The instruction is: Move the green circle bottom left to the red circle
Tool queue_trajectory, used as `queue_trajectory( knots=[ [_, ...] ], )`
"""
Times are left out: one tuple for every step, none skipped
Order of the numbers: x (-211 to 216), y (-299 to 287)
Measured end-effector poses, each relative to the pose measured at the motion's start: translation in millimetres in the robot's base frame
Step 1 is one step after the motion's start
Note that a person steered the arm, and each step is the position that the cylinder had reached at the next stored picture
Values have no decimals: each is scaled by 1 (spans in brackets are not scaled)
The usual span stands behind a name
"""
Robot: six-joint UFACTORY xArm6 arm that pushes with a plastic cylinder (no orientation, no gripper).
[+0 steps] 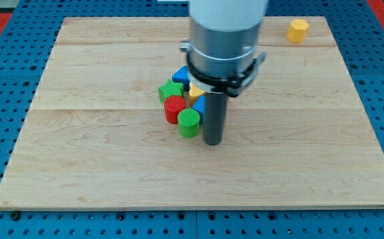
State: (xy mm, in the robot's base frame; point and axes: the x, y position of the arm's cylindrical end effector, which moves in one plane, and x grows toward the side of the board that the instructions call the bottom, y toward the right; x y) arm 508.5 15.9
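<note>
The green circle point(189, 123) stands on the wooden board point(99, 153), touching the red circle point(174, 108) at the red circle's lower right. My tip point(212, 141) rests on the board just right of the green circle, very close to it or touching it. The arm's grey body hides the blocks behind it in part.
A green block point(169, 91), a blue block point(181, 75), a yellow block point(195, 91) and another blue block point(199, 106) cluster above and right of the red circle. A yellow hexagon-like block point(298, 30) stands at the board's top right corner.
</note>
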Motion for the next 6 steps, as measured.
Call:
queue_trajectory(
  knots=[
    [0, -10],
    [0, -11],
    [0, -11],
    [-7, -20],
    [-16, -81],
    [-9, -80]
  ],
)
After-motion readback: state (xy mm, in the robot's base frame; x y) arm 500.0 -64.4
